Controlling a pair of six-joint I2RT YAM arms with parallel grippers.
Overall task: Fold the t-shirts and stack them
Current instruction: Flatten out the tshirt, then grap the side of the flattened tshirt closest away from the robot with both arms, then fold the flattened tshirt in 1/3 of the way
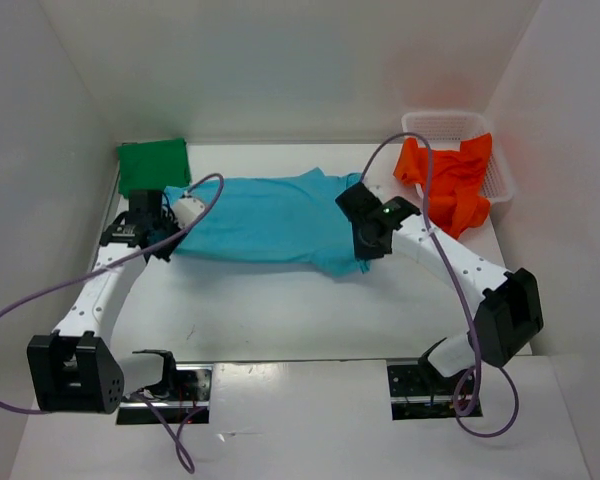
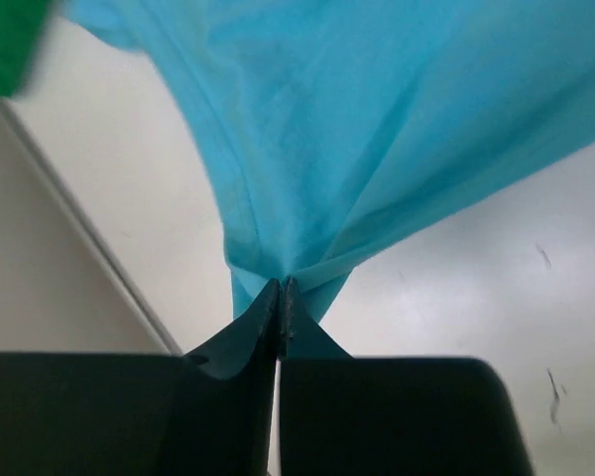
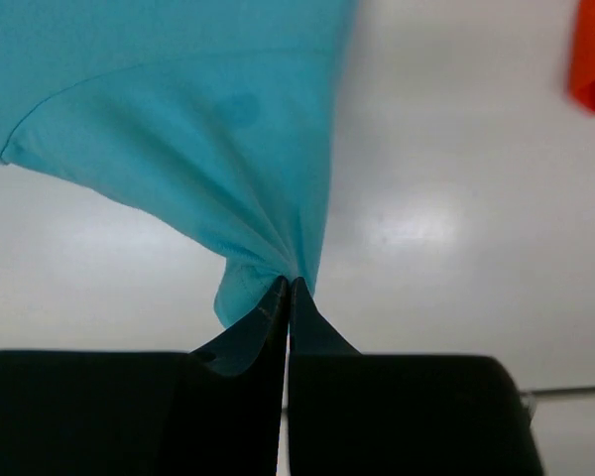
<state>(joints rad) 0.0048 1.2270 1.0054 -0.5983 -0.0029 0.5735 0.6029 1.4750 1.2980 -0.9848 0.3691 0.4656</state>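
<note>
Left end effector and right end effector each pinch the blue shirt, stretched, seemingly above the worktop.

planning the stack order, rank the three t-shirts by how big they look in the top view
1. turquoise t-shirt, spread out
2. orange t-shirt, bunched up
3. green t-shirt, a compact patch
This ranks visible area only, since bunching hides true size.

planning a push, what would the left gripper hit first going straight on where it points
The turquoise t-shirt it pinches: the cloth fans out straight ahead of the left gripper. The green t-shirt sits off to the side, probably out of line, though depth is unclear.
</note>
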